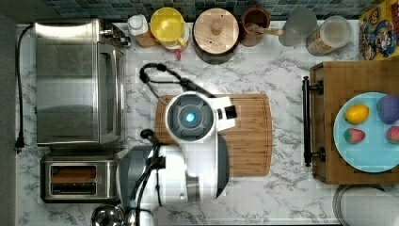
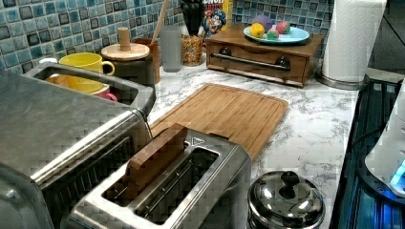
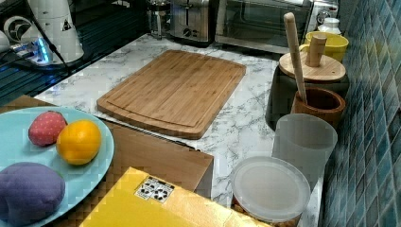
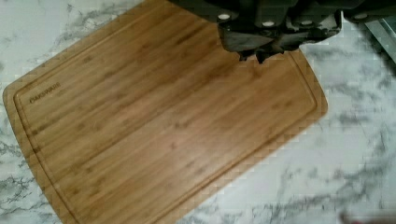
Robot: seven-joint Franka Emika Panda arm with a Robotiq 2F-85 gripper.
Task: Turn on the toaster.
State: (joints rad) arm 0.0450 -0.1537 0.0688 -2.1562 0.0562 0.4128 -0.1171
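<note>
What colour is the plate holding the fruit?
Light blue plate, clearest in the top view.

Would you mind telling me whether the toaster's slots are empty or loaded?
Loaded: in the left view, a brown slice stands up out of one slot of the toaster; the other slot looks empty.

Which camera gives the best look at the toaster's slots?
The left view: the toaster sits close up, both slots open to the camera, a brown slice standing in one. The top view shows it small from straight above; the right view shows its lever end far off.

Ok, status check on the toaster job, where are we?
Hand shut, empty, above the board. Toaster untouched, a slice in one slot. Steel pot close beside the toaster.
</note>
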